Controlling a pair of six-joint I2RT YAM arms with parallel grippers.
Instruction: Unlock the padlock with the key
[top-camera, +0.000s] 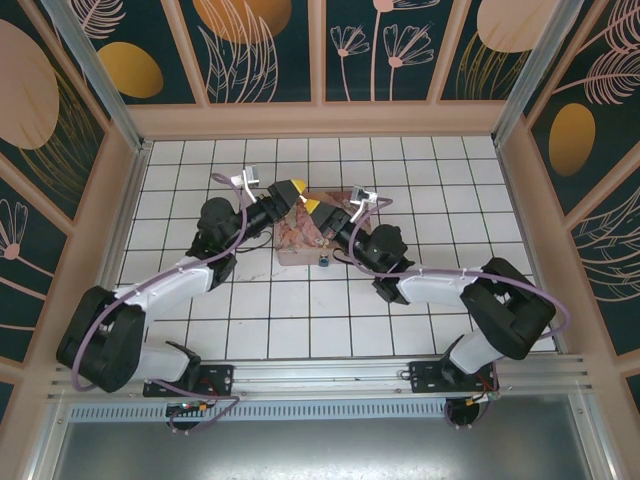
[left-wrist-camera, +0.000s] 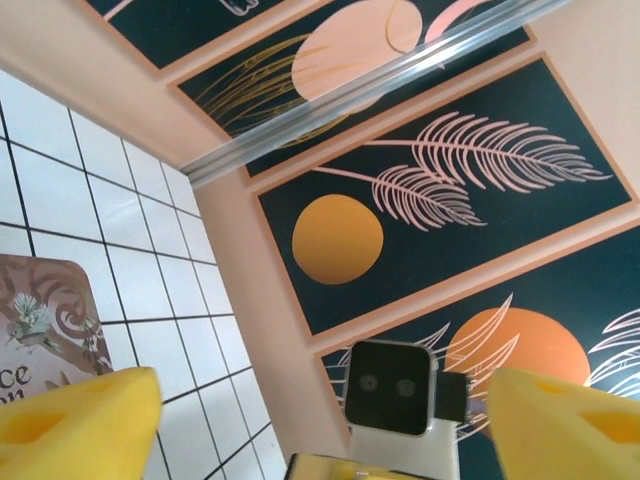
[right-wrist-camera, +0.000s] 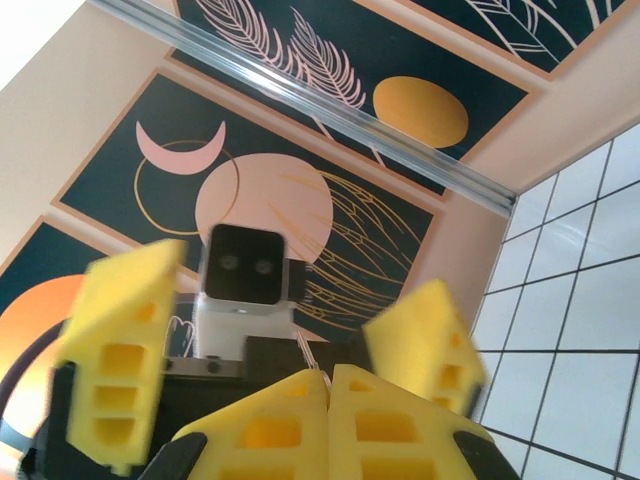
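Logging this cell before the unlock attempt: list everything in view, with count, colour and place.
table: one, white tiles with dark lines, under both arms
pink tin: one, pink with pictures, mid-table beneath the grippers
padlock: one, small, bluish, at the tin's near edge
wall panels: several, dark with orange and pink plant patterns, around the table
left gripper: one, yellow fingers, open, over the tin
right gripper: one, yellow fingers, shut, facing the left gripper

The left hand (left-wrist-camera: 325, 425), spread wide, faces the tightly closed right hand (right-wrist-camera: 328, 425) tip to tip.
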